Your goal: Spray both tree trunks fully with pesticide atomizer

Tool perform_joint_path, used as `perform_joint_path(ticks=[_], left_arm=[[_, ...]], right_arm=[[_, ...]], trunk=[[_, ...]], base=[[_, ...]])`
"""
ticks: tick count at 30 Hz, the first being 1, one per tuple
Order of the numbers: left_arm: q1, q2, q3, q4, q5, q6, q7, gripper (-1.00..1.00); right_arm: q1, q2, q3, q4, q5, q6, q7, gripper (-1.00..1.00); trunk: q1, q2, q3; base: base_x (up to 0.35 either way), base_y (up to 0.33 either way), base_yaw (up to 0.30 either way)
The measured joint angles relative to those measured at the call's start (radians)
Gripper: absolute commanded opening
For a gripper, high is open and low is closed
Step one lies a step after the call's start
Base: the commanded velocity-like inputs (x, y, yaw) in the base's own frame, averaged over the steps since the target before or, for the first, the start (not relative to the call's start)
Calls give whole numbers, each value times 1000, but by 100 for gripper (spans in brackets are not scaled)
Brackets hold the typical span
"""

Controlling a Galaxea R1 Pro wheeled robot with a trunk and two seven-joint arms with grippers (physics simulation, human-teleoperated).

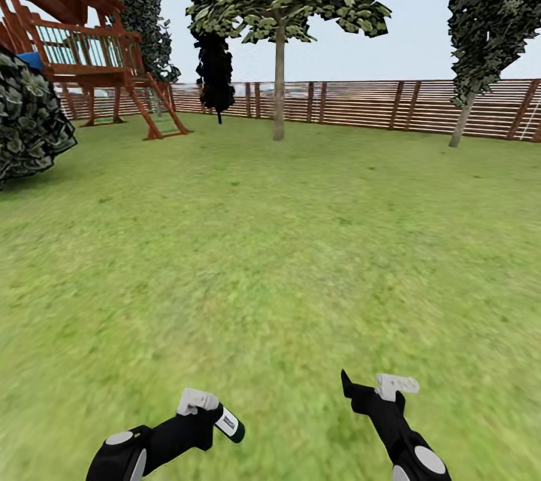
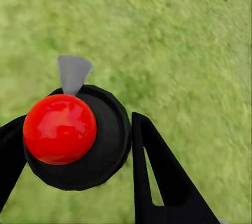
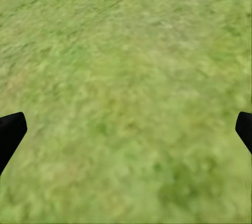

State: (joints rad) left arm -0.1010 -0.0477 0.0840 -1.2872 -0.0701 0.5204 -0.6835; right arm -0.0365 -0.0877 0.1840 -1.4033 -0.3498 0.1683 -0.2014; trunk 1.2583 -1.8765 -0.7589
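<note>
My left gripper point(image 1: 204, 412) is shut on the pesticide atomizer point(image 1: 230, 425), a small dark bottle with a pale label, held low over the grass. In the left wrist view the atomizer's point(image 2: 79, 140) black head with a red round cap and grey nozzle sits between the black fingers point(image 2: 157, 171). My right gripper point(image 1: 370, 389) hangs open over bare lawn, its fingertips point(image 3: 10, 132) wide apart. Far ahead stands a tree with a straight trunk point(image 1: 279, 83), and another tree trunk point(image 1: 460, 120) leans at the right by the fence.
The garden lawn point(image 1: 270, 255) stretches ahead to a slatted wooden fence point(image 1: 376, 104). A wooden playhouse point(image 1: 83, 45) stands at the back left, a round dark bush point(image 1: 30, 116) at the left edge, and a dark narrow bush point(image 1: 216, 71) near the fence.
</note>
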Motion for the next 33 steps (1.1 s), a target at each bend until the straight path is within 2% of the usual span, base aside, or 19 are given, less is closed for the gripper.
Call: perform_joint_path(ticks=[33], left_arm=[[0,0,0,1,0,0,0,-100]], right_arm=[[8,0,0,-6,-1,0,0,100]], trunk=[[0,0,0]], base=[[342,0,0]])
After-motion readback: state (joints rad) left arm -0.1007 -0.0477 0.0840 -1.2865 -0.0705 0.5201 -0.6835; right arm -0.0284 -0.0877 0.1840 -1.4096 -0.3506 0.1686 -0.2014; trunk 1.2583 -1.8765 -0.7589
